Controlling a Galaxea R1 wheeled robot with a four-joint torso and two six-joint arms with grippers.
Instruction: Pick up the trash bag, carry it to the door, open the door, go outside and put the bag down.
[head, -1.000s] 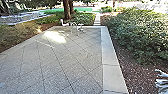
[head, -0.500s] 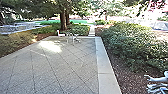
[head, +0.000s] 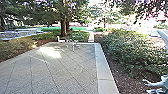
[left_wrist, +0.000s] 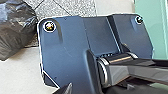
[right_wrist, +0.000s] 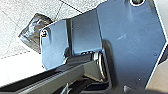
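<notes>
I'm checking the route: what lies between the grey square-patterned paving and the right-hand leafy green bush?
A pale smooth border, then brown mulch; the head view shows both.

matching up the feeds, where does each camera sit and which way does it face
Head: high up, facing forward and down over paving and shrubs; pale shape at right edge unclear.
Left wrist: on that arm, facing down at the trash bag, robot's dark plate and jointed bar.
Right wrist: on that arm, facing down too; same robot parts.
Wrist views apparently share bag and paving.
</notes>
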